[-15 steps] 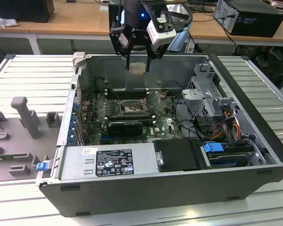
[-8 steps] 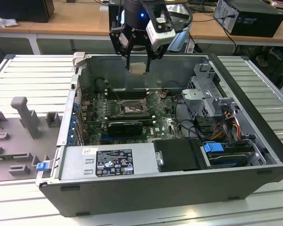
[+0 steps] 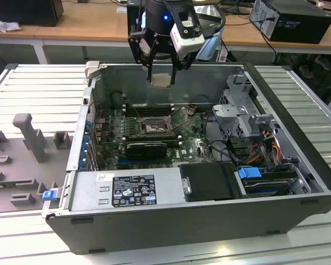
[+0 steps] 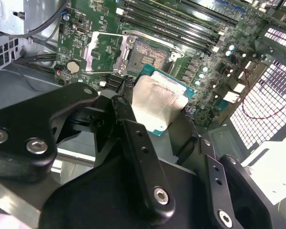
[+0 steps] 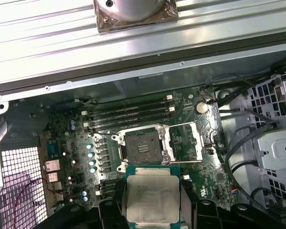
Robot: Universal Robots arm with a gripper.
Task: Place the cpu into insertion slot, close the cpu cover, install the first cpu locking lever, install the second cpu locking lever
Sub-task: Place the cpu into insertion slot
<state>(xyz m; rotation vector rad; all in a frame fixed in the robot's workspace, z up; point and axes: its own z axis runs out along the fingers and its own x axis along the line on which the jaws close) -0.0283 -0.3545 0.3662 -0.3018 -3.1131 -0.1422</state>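
Note:
My gripper (image 3: 161, 77) hangs above the open computer case, shut on the cpu (image 3: 161, 80), a flat pale square chip with a green edge. In both wrist views the cpu (image 5: 152, 198) (image 4: 158, 102) sits between the black fingers (image 5: 109, 210), held level and well above the motherboard. The insertion slot (image 5: 143, 147) (image 4: 150, 52) (image 3: 153, 127) lies bare below, a dark square socket with a silvery rim. The cpu cover (image 5: 187, 141) (image 4: 102, 52) is swung open to one side of the slot. Thin wire levers stand raised around the socket.
Long black memory slots (image 5: 128, 114) run beside the socket. Cables and a metal drive cage (image 3: 240, 113) fill the case on the exterior view's right. A power supply (image 3: 127, 190) lines the near wall. Grey fixtures (image 3: 30, 135) sit on the table at the exterior view's left.

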